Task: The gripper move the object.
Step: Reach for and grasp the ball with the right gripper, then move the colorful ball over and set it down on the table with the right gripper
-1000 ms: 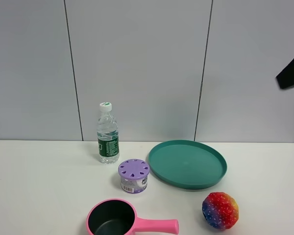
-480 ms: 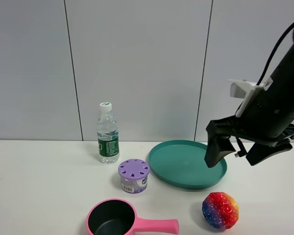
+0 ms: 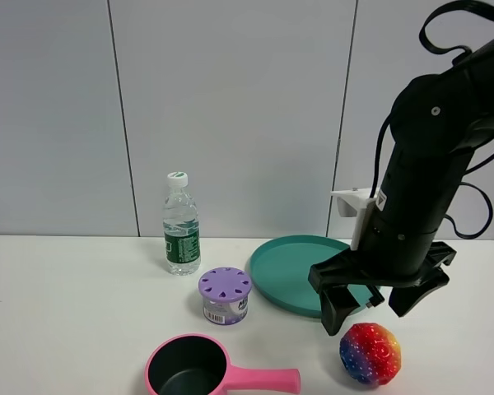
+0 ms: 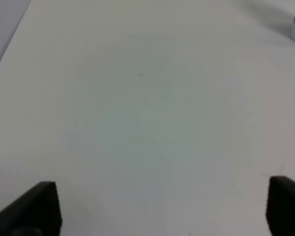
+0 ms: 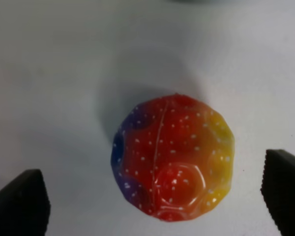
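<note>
Rainbow-coloured and bumpy, the ball (image 3: pixel 370 354) is being seen nearest the front of the white worktop (image 3: pixel 66 313), to the right of the pink saucepan (image 3: pixel 189 368) and apart from it. In the right wrist view it is being framed between the two dark jaw tips, roughly centred.

The right gripper (image 3: pixel 366 317) is being held just above the ball and slightly behind it, jaws spread wide, with nothing grasped. Judgement: the approach is being made and the grasp is not yet taken.

For a clean pick, the jaws are best being lowered straight until the ball's widest part is being straddled, then closed slowly. The rounded, dimpled surface is judged likely to slip out if pinched above its middle.

Further back, the purple-lidded can (image 3: pixel 225 295) and the teal plate (image 3: pixel 296 276) are being noted. The plate rim lies just behind the jaws and is best kept clear of. The water bottle (image 3: pixel 181 226) is being noted farthest back.

The left gripper (image 4: pixel 162 211) is being held over bare worktop, jaws parted and holding nothing.
</note>
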`<state>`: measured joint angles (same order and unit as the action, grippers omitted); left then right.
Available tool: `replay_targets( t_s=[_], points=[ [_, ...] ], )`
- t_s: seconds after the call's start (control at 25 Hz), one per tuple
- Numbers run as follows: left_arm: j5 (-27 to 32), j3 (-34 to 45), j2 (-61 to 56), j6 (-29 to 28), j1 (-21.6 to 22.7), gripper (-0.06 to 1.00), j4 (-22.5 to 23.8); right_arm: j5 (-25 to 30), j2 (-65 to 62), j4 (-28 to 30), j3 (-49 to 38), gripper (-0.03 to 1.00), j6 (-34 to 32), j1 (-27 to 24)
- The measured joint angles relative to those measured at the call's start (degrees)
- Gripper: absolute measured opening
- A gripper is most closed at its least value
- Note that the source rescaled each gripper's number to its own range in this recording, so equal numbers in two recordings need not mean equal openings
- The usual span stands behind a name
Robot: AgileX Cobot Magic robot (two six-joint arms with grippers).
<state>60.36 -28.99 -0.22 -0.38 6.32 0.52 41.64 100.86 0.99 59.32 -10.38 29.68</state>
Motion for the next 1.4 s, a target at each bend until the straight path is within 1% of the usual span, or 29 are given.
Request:
replay_targets(
  t_s=[0.32, 0.68, 0.72, 0.8, 0.92, 1.0, 1.08, 1.2, 1.24, 1.28, 1.4],
  points=[
    [0.0, 0.0, 0.0, 0.0, 0.0, 1.00, 0.0, 0.0, 2.7, 2.9, 0.0, 1.00, 0.0, 0.0],
    [0.0, 0.0, 0.0, 0.0, 0.0, 1.00, 0.0, -1.1, 5.6, 3.6, 0.0, 1.00, 0.0, 0.0],
    [0.0, 0.0, 0.0, 0.0, 0.0, 1.00, 0.0, -1.1, 6.0, 3.8, 0.0, 0.98, 0.0, 0.0],
    [0.0, 0.0, 0.0, 0.0, 0.0, 1.00, 0.0, -1.3, 6.8, 3.9, 0.0, 0.91, 0.0, 0.0],
    [0.0, 0.0, 0.0, 0.0, 0.0, 1.00, 0.0, -1.4, 7.8, 3.9, 0.0, 0.87, 0.0, 0.0],
    [0.0, 0.0, 0.0, 0.0, 0.0, 1.00, 0.0, -1.4, 7.9, 4.0, 0.0, 0.76, 0.0, 0.0],
    [0.0, 0.0, 0.0, 0.0, 0.0, 1.00, 0.0, -1.8, 7.9, 4.1, 0.0, 0.59, 0.0, 0.0],
    [0.0, 0.0, 0.0, 0.0, 0.0, 1.00, 0.0, -2.5, 7.9, 4.1, 0.0, 0.24, 0.0, 0.0],
    [0.0, 0.0, 0.0, 0.0, 0.0, 1.00, 0.0, -2.6, 7.9, 4.1, 0.0, 0.10, 0.0, 0.0],
    [0.0, 0.0, 0.0, 0.0, 0.0, 1.00, 0.0, -2.6, 7.9, 4.1, 0.0, 0.00, 0.0, 0.0],
    [0.0, 0.0, 0.0, 0.0, 0.0, 1.00, 0.0, -2.6, 7.9, 4.1, 0.0, 0.00, 0.0, 0.0]
  ],
)
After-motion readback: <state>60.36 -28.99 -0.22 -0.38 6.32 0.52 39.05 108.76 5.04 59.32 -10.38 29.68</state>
